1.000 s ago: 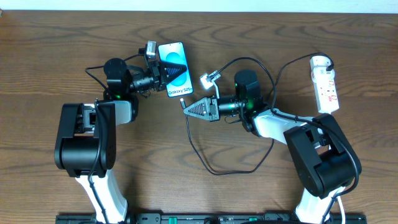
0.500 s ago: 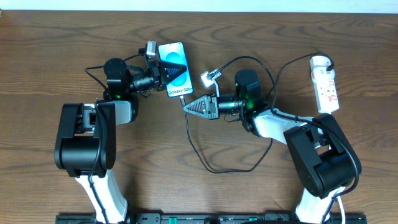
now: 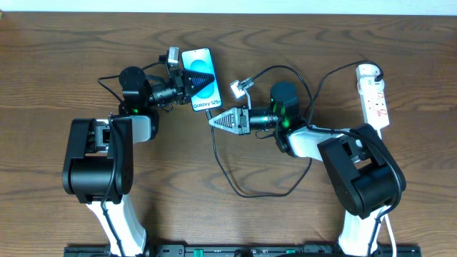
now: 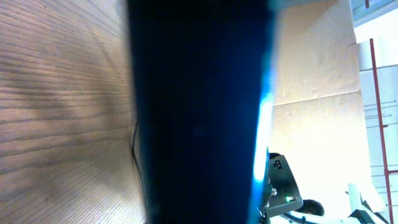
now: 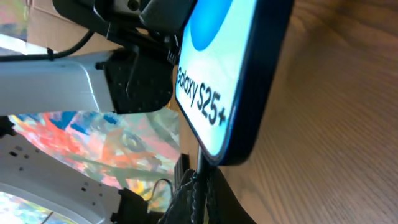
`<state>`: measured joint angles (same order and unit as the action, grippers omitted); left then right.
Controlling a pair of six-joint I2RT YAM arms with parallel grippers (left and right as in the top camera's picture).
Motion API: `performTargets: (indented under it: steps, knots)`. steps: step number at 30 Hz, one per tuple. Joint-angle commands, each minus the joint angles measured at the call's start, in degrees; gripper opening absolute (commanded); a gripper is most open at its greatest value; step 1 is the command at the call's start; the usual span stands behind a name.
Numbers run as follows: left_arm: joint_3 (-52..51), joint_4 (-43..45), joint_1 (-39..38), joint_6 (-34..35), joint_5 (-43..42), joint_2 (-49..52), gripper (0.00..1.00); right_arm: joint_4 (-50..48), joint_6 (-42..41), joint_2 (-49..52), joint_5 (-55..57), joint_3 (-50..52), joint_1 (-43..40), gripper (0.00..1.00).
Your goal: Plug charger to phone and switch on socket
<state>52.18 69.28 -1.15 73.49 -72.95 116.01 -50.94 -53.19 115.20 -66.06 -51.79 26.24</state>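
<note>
Two tight grips, left claw [image 3: 187, 85] on phone [image 3: 200, 71], right claw [image 3: 214, 121] on charger [image 3: 216, 150] just below phone: may jam or skid off if tilted.

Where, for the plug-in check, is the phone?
Overhead, the phone is left of centre near the far edge, clamped in the left gripper, the right gripper holding the charger at its bottom end.

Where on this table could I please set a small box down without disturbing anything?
Bare wood lies left of the left arm, at the front between it and the right arm below the cable loop, and right of the power strip. The middle around the phone is crowded.
</note>
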Motion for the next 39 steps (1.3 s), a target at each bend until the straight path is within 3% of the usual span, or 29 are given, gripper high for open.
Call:
performTargets:
  steps: [1, 39]
  knots:
    - [1.2, 0.7, 0.1, -1.0, 0.3, -0.4, 0.07, -0.7, -2.1, 0.1, -1.6, 0.0, 0.3, 0.01]
    - [1.2, 0.7, 0.7, -1.9, 0.7, -0.4, 0.07, 1.1, -2.5, 0.1, -2.9, 0.0, -0.7, 0.01]
